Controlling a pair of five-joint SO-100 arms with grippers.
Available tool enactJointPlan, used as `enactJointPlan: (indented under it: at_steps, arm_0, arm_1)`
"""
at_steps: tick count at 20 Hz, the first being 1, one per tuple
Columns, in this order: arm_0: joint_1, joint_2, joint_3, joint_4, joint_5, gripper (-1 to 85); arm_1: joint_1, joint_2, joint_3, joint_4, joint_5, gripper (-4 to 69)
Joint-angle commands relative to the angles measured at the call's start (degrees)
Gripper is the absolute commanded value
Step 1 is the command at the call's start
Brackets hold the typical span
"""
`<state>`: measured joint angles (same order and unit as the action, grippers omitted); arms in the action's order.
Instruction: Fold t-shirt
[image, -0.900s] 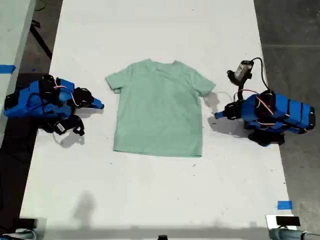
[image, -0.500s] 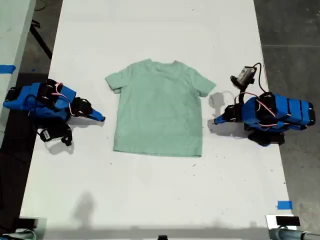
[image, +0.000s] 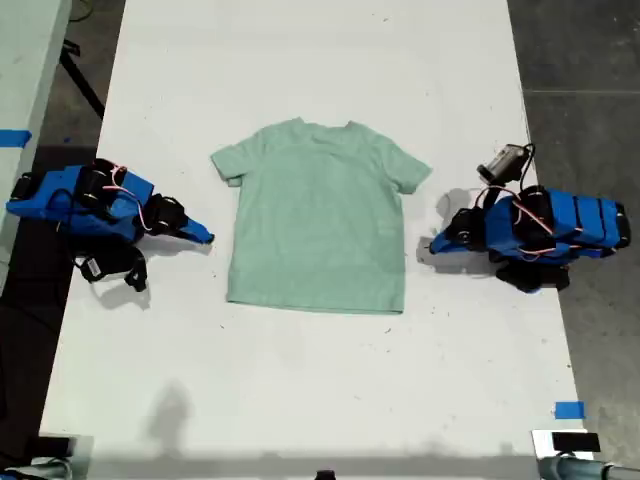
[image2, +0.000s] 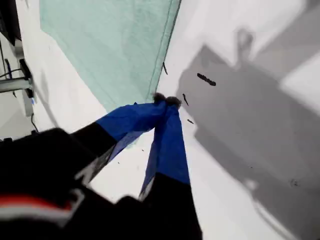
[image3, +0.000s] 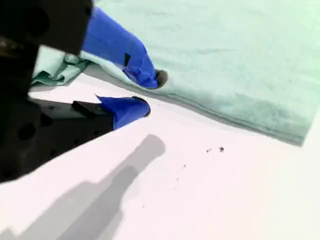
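The t-shirt (image: 318, 215) lies flat and face up in the middle of the white table, pale mint green, neck toward the exterior view's top. My first gripper (image: 433, 244) rests low on the table just off the shirt's edge at the exterior view's right. It is shut and holds nothing (image2: 165, 101), with a hem corner of the t-shirt (image2: 115, 40) right behind its tips. My second gripper (image: 207, 238) sits beside the shirt's other edge at the exterior view's left. Its jaws stand a little apart and empty (image3: 151, 92), almost touching the t-shirt (image3: 225, 55).
The white table (image: 320, 400) has dark floor along both long sides in the exterior view. Blue tape (image: 568, 410) marks its lower right corner there. Arm shadows fall on the table beside each gripper. Small dark specks (image3: 215, 149) lie near the shirt's hem.
My second gripper has swung toward the exterior view's bottom and a little nearer the shirt. The first arm's wrist has dropped lower, its tip barely shifting. The shirt has not moved.
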<state>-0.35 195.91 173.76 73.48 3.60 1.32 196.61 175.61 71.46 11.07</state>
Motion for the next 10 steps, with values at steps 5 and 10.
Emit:
enactJointPlan:
  at_steps: [5,10]
  arm_0:
    - [-5.3,0.2,-3.7,0.3,-25.4,2.9]
    - [-10.6,-1.2,-9.6,-1.4,-18.1,0.0]
  arm_1:
    - [7.8,0.2,-6.1,-9.3,0.0,-1.1]
    - [15.6,-8.0,-17.9,-8.6,-7.6,-1.1]
